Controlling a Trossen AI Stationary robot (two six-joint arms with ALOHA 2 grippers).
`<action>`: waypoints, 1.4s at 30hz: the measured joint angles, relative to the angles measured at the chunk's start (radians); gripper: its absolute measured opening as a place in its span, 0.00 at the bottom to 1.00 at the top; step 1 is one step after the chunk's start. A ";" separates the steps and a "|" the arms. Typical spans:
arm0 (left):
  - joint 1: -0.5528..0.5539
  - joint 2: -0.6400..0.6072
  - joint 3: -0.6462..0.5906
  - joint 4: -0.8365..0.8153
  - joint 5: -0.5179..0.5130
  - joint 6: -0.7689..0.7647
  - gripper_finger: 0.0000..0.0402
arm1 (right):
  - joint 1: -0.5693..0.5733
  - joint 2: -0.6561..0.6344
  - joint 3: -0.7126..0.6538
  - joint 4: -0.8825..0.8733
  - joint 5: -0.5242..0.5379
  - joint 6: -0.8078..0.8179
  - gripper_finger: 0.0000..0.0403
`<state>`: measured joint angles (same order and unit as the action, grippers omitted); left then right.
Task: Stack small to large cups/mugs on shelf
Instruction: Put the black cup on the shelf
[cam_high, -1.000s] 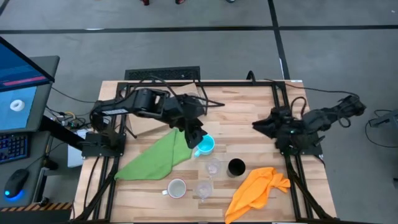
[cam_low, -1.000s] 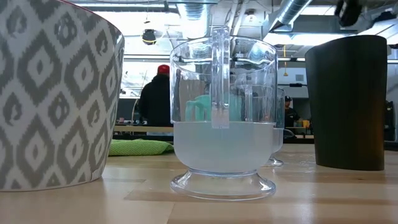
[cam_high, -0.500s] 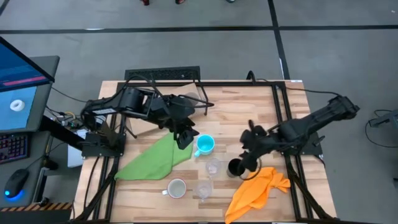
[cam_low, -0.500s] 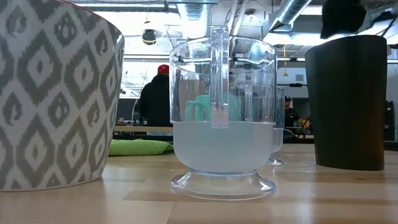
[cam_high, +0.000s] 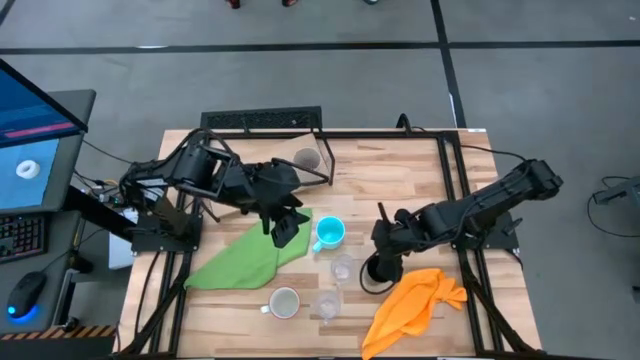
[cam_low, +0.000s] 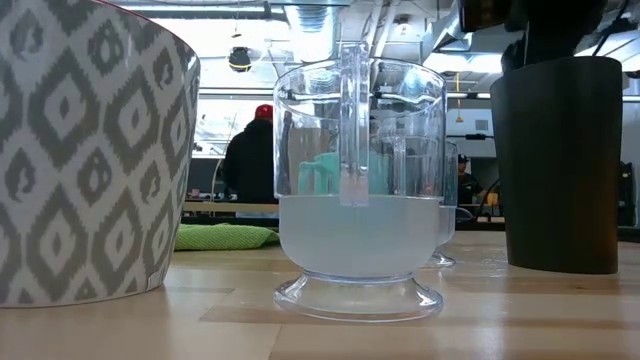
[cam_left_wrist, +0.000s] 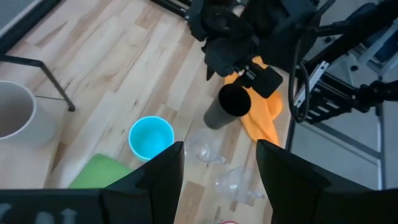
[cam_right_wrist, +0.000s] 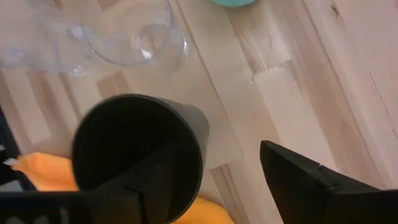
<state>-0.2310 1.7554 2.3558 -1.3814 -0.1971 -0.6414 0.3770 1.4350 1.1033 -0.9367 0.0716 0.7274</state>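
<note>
the right gripper (cam_high: 381, 262) hangs over the tall black plastic cup (cam_high: 379, 269), which stands on the striped wooden bench (cam_high: 400, 170) beside the crumpled orange cloth (cam_high: 415, 305). its fingers are apart: the right wrist view shows one over the cup's mouth and the other outside its wall, so the rim sits between them. to do this well, lower straight until the wall is well inside the fingers, then close on the wall before lifting, keeping clear of the clear stemmed glass (cam_high: 343, 268) just beside it. the left gripper (cam_high: 283, 222), fingers apart, waits over the green cloth (cam_high: 245, 255) near the bright blue mug (cam_high: 329, 233)
</note>
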 joint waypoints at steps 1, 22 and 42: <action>-0.005 0.000 0.000 -0.006 -0.008 -0.004 0.48 | 0.000 0.007 -0.005 -0.001 -0.001 -0.002 0.62; -0.026 -0.052 0.000 -0.022 -0.029 -0.035 0.48 | 0.000 -0.061 0.032 -0.073 -0.012 -0.047 0.02; -0.051 -0.251 0.000 -0.015 -0.239 -0.015 0.48 | 0.064 -0.618 0.162 0.777 -0.042 -0.479 0.01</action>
<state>-0.2825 1.5045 2.3554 -1.3968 -0.4358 -0.6566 0.4410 0.8171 1.2655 -0.1599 0.0299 0.2483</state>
